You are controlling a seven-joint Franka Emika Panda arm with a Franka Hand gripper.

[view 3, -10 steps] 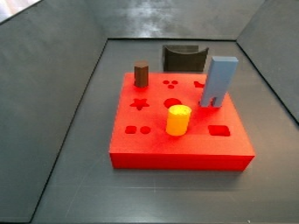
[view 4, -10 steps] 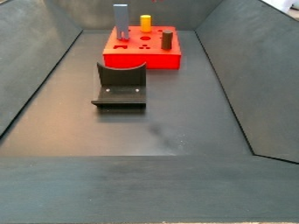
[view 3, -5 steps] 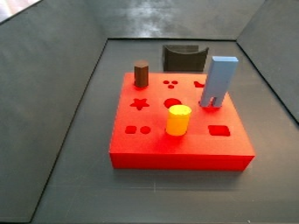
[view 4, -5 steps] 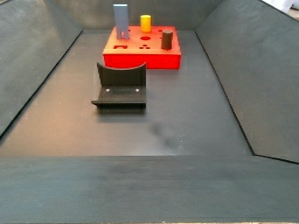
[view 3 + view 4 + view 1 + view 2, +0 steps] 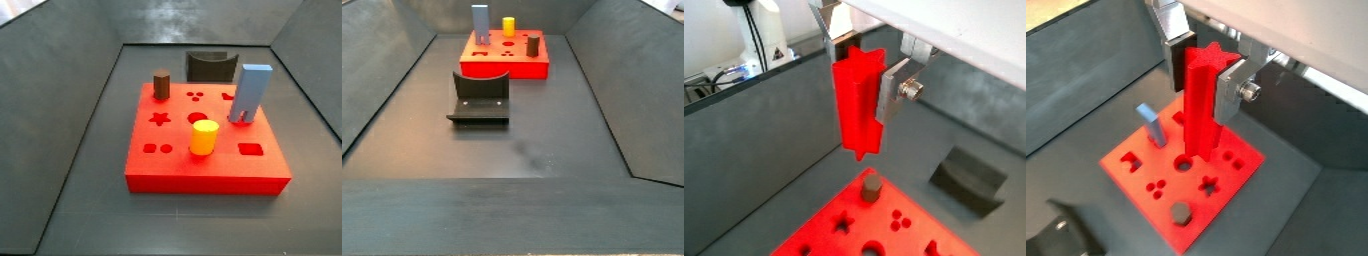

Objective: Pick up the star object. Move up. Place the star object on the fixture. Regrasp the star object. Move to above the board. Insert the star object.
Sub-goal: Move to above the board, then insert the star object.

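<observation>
My gripper [image 5: 862, 75] [image 5: 1207, 85] is shut on the star object [image 5: 858, 105] [image 5: 1200, 100], a bright red star-section peg held upright between the silver fingers, high above the board. The board [image 5: 1153, 170] [image 5: 824, 230] [image 5: 167, 165] [image 5: 482, 68] is a red slab with dark shaped holes; its star hole [image 5: 160, 119] [image 5: 1209, 184] is open. The fixture [image 5: 478, 97] [image 5: 210, 66] [image 5: 969, 178] stands beside the board. Neither side view shows the gripper or the star object.
On the board stand a dark brown hexagonal prism [image 5: 162, 85] [image 5: 535, 46] [image 5: 873, 185], a yellow cylinder [image 5: 203, 137] [image 5: 509, 26] and a blue block [image 5: 249, 92] [image 5: 480, 19] [image 5: 1150, 125]. Grey sloping walls enclose the dark floor.
</observation>
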